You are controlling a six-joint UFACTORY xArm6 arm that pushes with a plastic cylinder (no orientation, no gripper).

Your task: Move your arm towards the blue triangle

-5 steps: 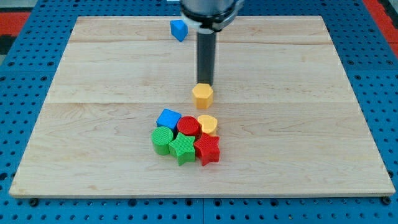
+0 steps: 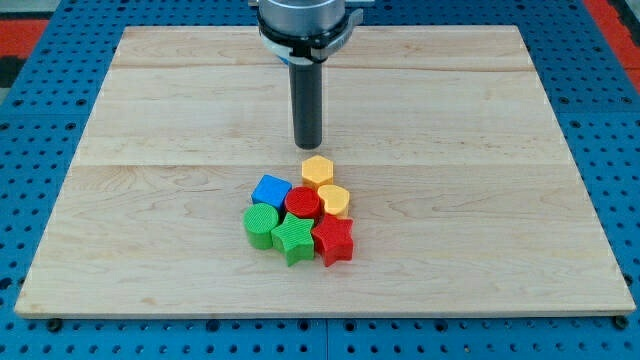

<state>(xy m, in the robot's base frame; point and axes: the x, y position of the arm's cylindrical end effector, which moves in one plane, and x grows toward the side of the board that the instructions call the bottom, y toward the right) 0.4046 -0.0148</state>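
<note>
Scanning L to R across the wooden board (image 2: 150, 120), which sits on a blue pegboard (image 2: 20, 150): only a sliver of the blue triangle shows, at the left lower edge of my arm's housing near the board's top, so I can't tell which way it points or how its long axis runs. My arm's housing covers a patch of board at the view's top centre.

What does show is a tight cluster just below board centre. Leftmost is the green cylinder (image 2: 262, 226), w/ the blue cube (image 2: 271, 189) just above it. Next comes the green star (image 2: 293, 240) at the cluster's bottom, touching the cylinder, and above it the red cylinder (image 2: 302, 204), pressed against the cube.

My tip (image 2: 308, 146) stands on the board just above the cluster, close to the yellow hexagon (image 2: 318, 168) but w/ a slim gap, a bit to its upper left. The hexagon sits at the cluster's top, touching or nearly touching the yellow heart (image 2: 333, 199) below it. Rightmost at the bottom is the red star (image 2: 334, 240), against the green star.

No jaws on me, just a plain rod; it holds nothing.
</note>
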